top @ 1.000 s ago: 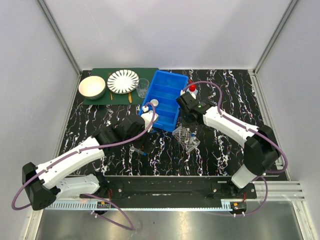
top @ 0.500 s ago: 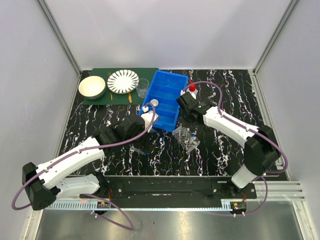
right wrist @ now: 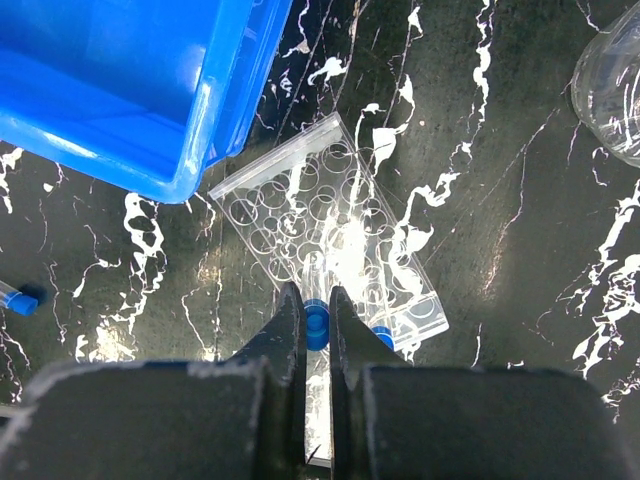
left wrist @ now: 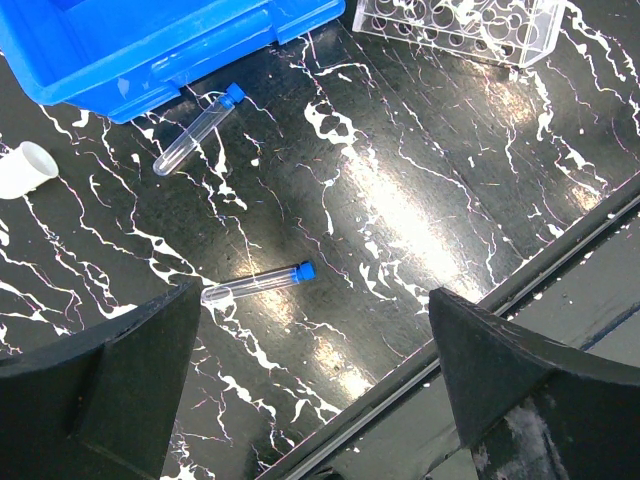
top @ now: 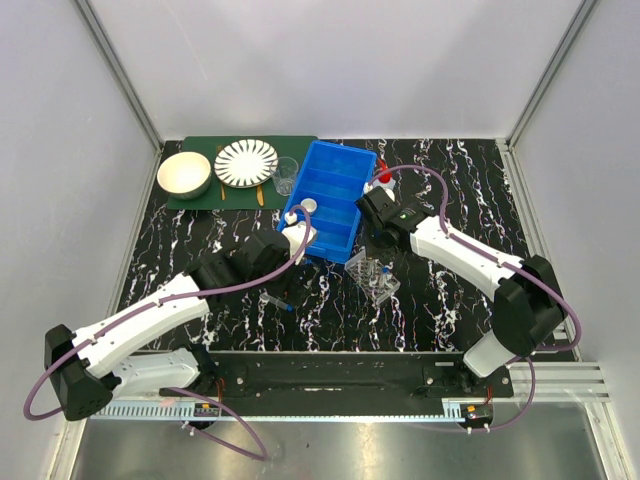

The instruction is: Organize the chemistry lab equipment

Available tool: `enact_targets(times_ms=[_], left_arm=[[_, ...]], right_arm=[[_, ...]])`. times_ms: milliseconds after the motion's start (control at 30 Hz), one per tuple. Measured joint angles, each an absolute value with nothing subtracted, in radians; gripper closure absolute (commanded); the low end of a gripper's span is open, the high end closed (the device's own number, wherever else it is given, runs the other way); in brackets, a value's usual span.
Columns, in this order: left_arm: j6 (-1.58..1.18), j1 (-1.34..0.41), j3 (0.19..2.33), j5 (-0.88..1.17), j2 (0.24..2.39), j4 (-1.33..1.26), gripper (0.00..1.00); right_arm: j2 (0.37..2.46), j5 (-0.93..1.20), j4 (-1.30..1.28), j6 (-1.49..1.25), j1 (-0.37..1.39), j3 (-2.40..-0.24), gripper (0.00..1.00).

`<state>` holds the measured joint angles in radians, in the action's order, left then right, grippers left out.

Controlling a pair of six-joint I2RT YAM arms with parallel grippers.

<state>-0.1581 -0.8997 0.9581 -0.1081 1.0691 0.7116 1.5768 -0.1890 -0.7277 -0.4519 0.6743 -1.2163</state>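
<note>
Right gripper (right wrist: 312, 305) pinches a blue-capped tube (right wrist: 316, 326) over the rack (right wrist: 290, 205), just beside the bin (right wrist: 110, 80) — left gripper (left wrist: 315, 340), fingers spread wide, hovers above two loose tubes (left wrist: 258, 284) lying on the table (left wrist: 420, 200)

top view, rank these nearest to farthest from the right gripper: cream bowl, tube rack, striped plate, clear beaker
From the right gripper:
1. tube rack, right by it, on the near side
2. clear beaker, left of the blue bin
3. striped plate, on the green mat
4. cream bowl, at the mat's far left

Overhead, two close wrist views; shared rack (top: 372, 277)
</note>
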Motion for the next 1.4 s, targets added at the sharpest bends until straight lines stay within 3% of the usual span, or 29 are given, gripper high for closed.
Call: enact_targets(times_ms=[1400], left_arm=[[-0.158,-0.895,0.958,-0.108,1.078,0.709,0.01]], right_arm=[[1.587,-0.237,-0.700,-0.449,0.712,-1.187,1.00]])
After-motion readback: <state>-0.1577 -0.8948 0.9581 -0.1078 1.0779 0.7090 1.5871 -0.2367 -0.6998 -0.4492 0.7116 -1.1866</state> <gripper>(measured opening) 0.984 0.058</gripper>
